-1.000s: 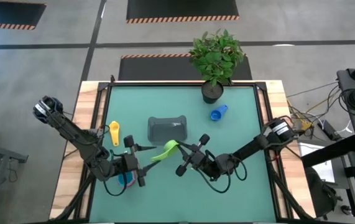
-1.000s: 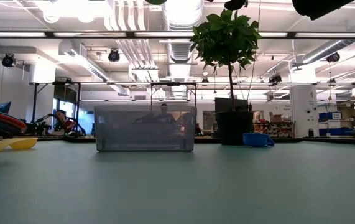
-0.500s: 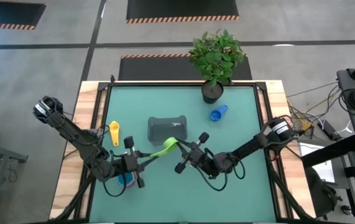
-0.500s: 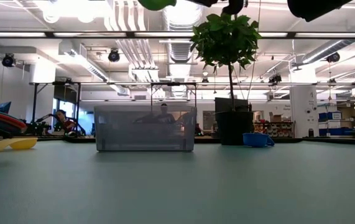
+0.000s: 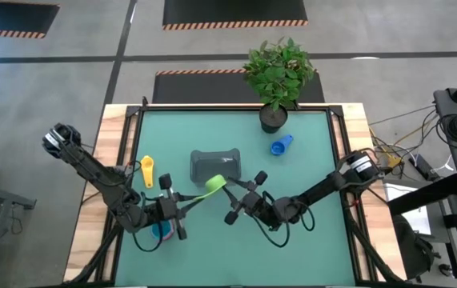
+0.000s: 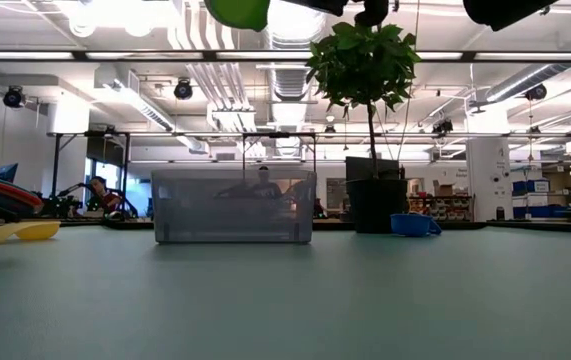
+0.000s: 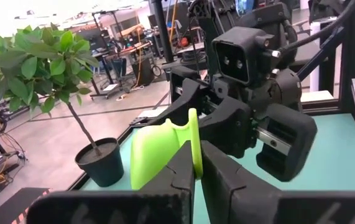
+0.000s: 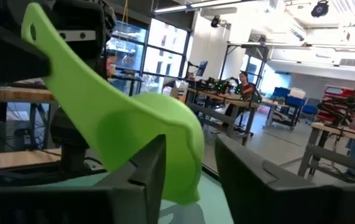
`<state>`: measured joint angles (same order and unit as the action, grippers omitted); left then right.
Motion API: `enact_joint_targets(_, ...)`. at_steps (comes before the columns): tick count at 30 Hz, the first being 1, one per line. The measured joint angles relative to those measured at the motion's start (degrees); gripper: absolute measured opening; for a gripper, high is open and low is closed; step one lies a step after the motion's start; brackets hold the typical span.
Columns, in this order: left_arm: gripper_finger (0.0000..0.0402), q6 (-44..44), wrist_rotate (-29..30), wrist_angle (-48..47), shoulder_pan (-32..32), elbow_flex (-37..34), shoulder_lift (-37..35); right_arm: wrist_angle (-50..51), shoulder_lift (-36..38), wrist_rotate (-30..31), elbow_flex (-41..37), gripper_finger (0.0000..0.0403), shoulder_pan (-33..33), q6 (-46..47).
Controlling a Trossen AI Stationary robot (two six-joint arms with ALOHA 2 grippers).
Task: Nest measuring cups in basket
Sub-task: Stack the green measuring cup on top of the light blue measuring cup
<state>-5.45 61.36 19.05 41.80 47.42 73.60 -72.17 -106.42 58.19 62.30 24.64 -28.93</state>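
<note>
A: Arms? Quick.
B: Two matte black jointed arms, chunky rounded housings. Left arm (image 5: 92, 170) has a silver ring at the shoulder joint, right arm (image 5: 324, 189) too.
A: Cables?
B: Thin black cables loop along both forearms.
A: Pincers?
B: Left pincer (image 7: 197, 163): flat black fingers, ridged inner faces. Right pincer (image 8: 188, 163): same dark blocky fingers; its wrist block has two round camera lenses and a pale rail.

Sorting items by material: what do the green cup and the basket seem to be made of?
Green cup: likely smooth moulded plastic, judging by its uniform bright colour and soft sheen. Basket: probably translucent grey plastic, since the room shows faintly through its walls.
</note>
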Motion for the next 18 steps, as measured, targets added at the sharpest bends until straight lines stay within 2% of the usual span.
enact_joint_targets(6,0.0000,-1.71,-0.35,-1.54,1.48,0.59,-0.98,0.01,0.74,0.34,0.02,0.0167,0.74,-0.08)
enact_joint_targets(10,0.0000,-1.29,-0.36,-7.14,2.27,2.93,-2.03,0.10,2.06,0.40,0.04,0.0177,1.81,1.08)
enact_joint_targets(15,0.0000,6.23,-0.92,-22.59,2.48,8.05,-2.83,0.42,3.59,0.78,0.04,0.0180,3.69,1.92)
enact_joint_targets(18,0.0000,14.25,-5.95,-34.67,2.45,12.36,-3.28,1.28,5.07,2.37,0.04,0.0180,4.54,1.70)
